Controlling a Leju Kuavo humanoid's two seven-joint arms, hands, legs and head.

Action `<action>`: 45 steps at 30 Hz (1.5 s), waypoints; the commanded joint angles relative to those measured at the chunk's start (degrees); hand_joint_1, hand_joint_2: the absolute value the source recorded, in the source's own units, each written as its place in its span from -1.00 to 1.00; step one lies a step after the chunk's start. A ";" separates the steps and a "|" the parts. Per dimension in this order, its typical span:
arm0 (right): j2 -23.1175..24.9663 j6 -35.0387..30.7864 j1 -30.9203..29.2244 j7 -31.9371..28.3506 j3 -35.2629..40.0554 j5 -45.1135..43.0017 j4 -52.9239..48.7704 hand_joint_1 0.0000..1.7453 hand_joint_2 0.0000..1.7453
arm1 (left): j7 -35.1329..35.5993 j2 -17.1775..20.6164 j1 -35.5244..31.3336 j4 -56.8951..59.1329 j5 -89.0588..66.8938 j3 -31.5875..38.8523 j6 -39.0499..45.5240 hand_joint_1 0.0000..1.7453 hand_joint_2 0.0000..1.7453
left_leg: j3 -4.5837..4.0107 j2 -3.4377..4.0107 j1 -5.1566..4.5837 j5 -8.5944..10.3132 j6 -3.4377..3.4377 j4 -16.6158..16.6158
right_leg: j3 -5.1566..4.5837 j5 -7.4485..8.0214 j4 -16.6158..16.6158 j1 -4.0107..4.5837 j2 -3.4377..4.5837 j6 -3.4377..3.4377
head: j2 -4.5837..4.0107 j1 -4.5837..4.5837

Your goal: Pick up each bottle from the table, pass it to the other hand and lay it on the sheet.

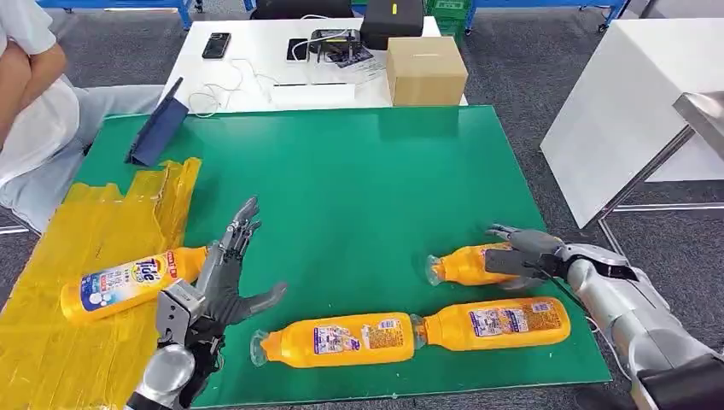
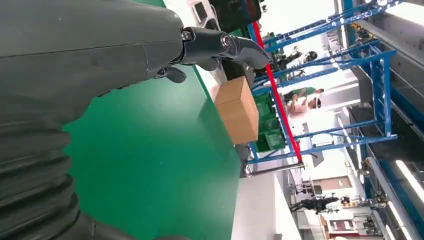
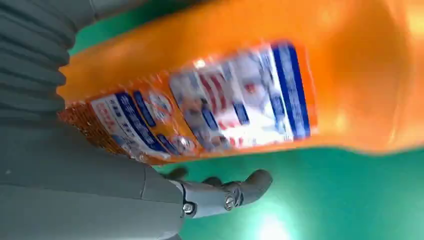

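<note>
I've got my right hand (image 1: 522,256) wrapped, as far as I can tell, round the far orange bottle (image 1: 465,265) lying on the green mat (image 1: 359,188), left hand (image 1: 224,278) spread empty; it's rigid, smooth plastic, likely slippery, so I'd grip mid-body.

left hand (image 1: 224,286): open, fingers spread, over green surface (image 1: 359,179) at the edge of yellow sheet (image 1: 77,342)
sheet bottle (image 1: 128,282): lying on the sheet, just beside left hand
right hand (image 1: 525,254): fingers around end bottle (image 1: 465,265)
front bottles: middle bottle (image 1: 337,339) and near bottle (image 1: 495,323) lying end to end, between the hands
</note>
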 commanded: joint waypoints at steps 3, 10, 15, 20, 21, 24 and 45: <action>-0.61 0.10 -1.32 3.04 9.14 -0.54 6.12 1.00 1.00 | -0.29 1.61 -2.11 2.19 0.58 -2.83 0.45 -1.00 1.00 | 0.01 -0.02 0.04 0.02 -0.04 -0.03 | 0.07 0.03 -0.07 0.05 -0.02 -0.10 | 0.00 0.02; 2.56 -5.57 -1.89 11.81 16.37 6.09 8.36 1.00 1.00 | 0.35 0.85 -1.96 2.51 0.19 -2.67 0.89 -1.00 1.00 | 0.17 0.06 0.05 0.01 -0.05 -0.05 | 0.18 0.04 -0.10 0.07 0.05 -0.09 | 0.00 -0.02; 5.69 -10.70 -1.10 16.78 17.71 8.65 8.82 1.00 1.00 | 1.23 0.75 -0.64 1.36 -0.34 -1.90 1.42 -1.00 1.00 | 0.30 0.26 0.15 0.11 -0.07 -0.14 | 0.27 0.18 -0.21 0.18 0.17 -0.15 | 0.00 0.02; 8.65 -18.56 -0.95 23.98 19.16 13.59 9.11 1.00 1.00 | 2.45 0.43 1.29 -0.48 -1.15 -0.35 1.77 -1.00 1.00 | 0.50 0.47 0.11 0.07 -0.03 -0.12 | 0.31 0.28 -0.13 0.15 0.34 -0.29 | 0.00 0.02; 9.08 -20.44 -0.63 25.09 18.81 14.20 8.73 1.00 1.00 | 2.64 0.38 1.66 -0.84 -1.29 -0.09 1.80 -1.00 1.00 | 0.37 0.50 0.14 0.14 -0.04 -0.14 | 0.18 0.37 -0.16 0.18 0.40 -0.31 | 0.00 0.02; 11.12 -31.72 1.18 31.68 14.39 17.44 6.51 1.00 1.00 | 3.94 0.07 4.05 -3.90 -2.59 1.15 1.91 -1.00 1.00 | 0.20 0.71 0.16 0.28 -0.07 -0.21 | -0.09 0.60 -0.21 0.21 0.61 -0.32 | 0.00 0.00; 20.10 -56.17 20.04 31.33 -20.71 37.88 -34.79 1.00 1.00 | 6.23 -1.74 7.36 -6.12 -7.01 0.95 2.10 -1.00 1.00 | -0.78 0.29 0.09 0.38 0.01 -0.04 | -0.79 0.42 0.03 0.15 0.25 -0.20 | 0.00 0.00</action>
